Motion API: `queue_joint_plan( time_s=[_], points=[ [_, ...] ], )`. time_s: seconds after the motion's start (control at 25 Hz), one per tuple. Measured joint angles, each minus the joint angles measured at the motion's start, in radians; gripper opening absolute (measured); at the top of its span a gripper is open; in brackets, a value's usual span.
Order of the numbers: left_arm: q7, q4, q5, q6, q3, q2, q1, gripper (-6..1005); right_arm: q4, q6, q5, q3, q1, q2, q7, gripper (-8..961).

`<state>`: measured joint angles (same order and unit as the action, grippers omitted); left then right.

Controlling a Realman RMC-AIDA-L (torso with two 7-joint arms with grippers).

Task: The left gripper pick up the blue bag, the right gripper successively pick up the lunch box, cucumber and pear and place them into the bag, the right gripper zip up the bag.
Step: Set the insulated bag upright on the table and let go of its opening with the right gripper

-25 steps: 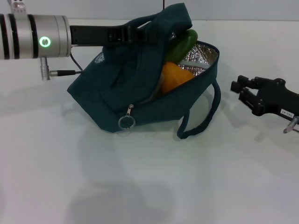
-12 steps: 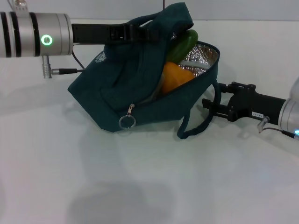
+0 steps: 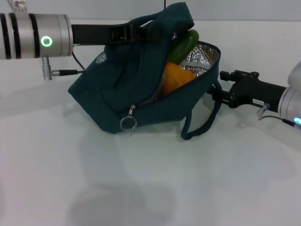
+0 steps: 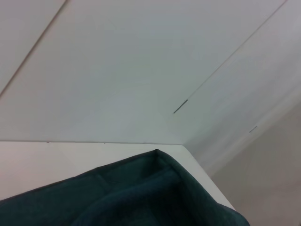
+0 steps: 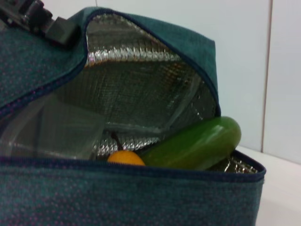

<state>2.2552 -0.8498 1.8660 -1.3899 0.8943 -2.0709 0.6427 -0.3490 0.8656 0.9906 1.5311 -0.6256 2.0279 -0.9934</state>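
Bag held open, three items inside

Bag [image 3: 136, 89], dark blue-green, sits slumped on the white tabletop [image 3: 141, 179] with its mouth gaping toward the robot's right. The left gripper [image 3: 141, 34] reaches in from the left and is clamped on the bag's raised top edge, holding it up. Inside, against the silver lining, the cucumber [image 3: 184, 44] lies tilted, its long axis running from deep in the bag up toward the far rim, the rounded tip poking out. The pear [image 3: 176, 77] rests just below it, pressed against the near wall. From the right wrist view the lunch box [image 5: 51, 129] shows as a clear shape at the back, beside the pear. The right gripper [image 3: 217, 92] is level with the bag's open end, touching the hanging strap [image 3: 202, 127]; it is wide open. The zipper pull [image 3: 127, 120] dangles on the near side.
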Motion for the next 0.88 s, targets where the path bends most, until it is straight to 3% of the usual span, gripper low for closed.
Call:
queue_joint_plan(
  time_s=[0.2,0.6,0.88],
  points=[
    [-0.004,0.0,-0.001,0.0,0.0,0.0,0.0,68,-0.001,0.01,-0.013,0.015,-0.008,0.0,0.0,597],
    [-0.006,0.0,-0.001,-0.003,0.0,0.0,0.0,69,-0.002,0.011,-0.031,0.035,0.013,0.0,-0.005,127],
    [-0.006,0.0,-0.001,-0.006,0.0,0.0,-0.003,70,-0.041,0.023,-0.104,0.033,0.069,0.0,0.001,74]
  ],
)
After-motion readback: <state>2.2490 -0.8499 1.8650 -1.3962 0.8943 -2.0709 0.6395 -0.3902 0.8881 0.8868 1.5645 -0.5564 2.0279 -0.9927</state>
